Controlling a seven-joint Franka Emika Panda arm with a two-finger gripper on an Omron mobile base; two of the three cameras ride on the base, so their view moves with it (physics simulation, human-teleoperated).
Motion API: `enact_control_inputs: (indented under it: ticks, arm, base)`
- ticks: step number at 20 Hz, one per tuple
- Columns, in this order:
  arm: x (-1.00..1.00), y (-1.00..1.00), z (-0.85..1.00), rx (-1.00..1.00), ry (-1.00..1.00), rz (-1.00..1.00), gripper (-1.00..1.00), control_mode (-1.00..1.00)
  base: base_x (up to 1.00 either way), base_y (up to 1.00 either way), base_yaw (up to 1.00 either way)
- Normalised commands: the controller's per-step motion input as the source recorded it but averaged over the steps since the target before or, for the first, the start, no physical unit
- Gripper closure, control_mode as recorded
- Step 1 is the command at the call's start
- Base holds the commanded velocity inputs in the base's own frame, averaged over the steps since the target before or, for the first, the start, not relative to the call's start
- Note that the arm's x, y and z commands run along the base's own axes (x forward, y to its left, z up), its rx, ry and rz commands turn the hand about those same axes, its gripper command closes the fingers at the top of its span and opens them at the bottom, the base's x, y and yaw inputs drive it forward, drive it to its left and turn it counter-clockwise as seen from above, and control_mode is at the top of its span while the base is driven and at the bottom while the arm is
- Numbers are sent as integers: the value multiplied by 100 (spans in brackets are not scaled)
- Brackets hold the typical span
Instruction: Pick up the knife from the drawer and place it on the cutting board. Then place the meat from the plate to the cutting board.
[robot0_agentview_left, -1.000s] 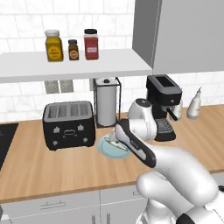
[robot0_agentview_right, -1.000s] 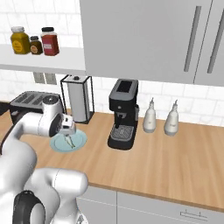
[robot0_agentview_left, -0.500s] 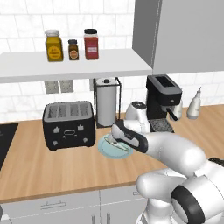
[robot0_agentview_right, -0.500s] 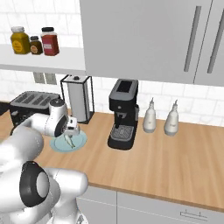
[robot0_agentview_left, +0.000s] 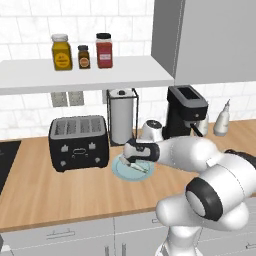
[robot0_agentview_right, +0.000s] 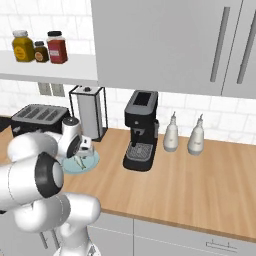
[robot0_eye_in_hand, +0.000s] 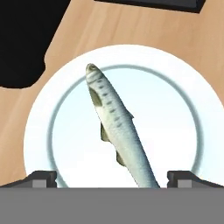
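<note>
Slim, scaly silver-grey meat (robot0_eye_in_hand: 117, 127) on round, smooth plate (robot0_eye_in_hand: 175, 92)

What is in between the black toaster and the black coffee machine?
In the left base view, the paper towel holder stands at the back between the toaster and the coffee machine. In front lies the plate with the meat, the gripper over it.
</note>
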Motion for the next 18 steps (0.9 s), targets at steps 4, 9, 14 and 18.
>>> enact_control_inputs:
  ticks: [4, 9, 14, 18]
  arm:
    - [31, 8, -23, 0, 1, 0, -100, -100]
    - [29, 9, -21, 0, 0, 0, -100, -100]
    - [26, 7, -20, 0, 0, 0, -100, -100]
    - [6, 0, -5, 0, 0, 0, -100, -100]
  base:
    - [0, 0, 0]
    - [0, 0, 0]
    - [0, 0, 0]
    - [0, 0, 0]
